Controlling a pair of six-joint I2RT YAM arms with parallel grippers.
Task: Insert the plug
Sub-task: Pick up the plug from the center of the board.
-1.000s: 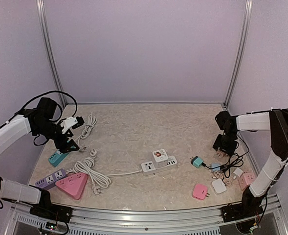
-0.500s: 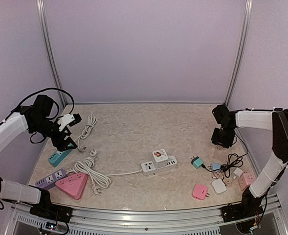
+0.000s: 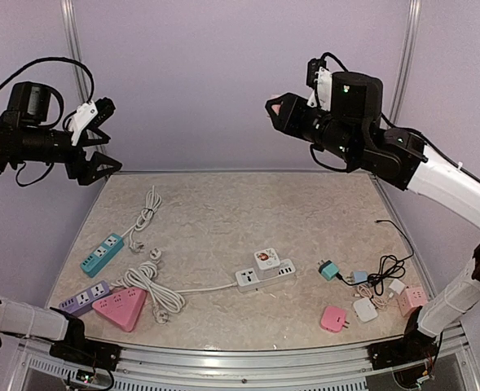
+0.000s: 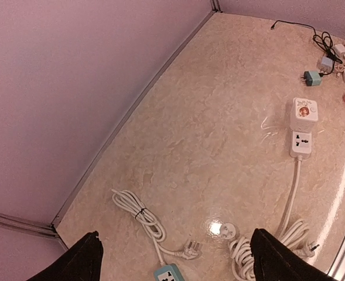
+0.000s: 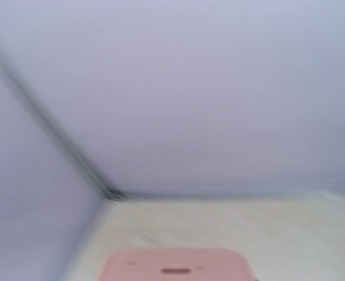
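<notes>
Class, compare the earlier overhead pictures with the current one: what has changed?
Both arms rose. The right gripper closed on a pink plug from the right-hand pile and carried it up; the left gripper lifted open and empty. The white power strip and teal strip stayed put.

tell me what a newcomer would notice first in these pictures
Both arms hang high above the table: the right gripper clamps a pink plug at upper right, the left gripper gapes empty at upper left. Below, a white power strip lies mid-table, with a clutter of small chargers near the right edge.
</notes>
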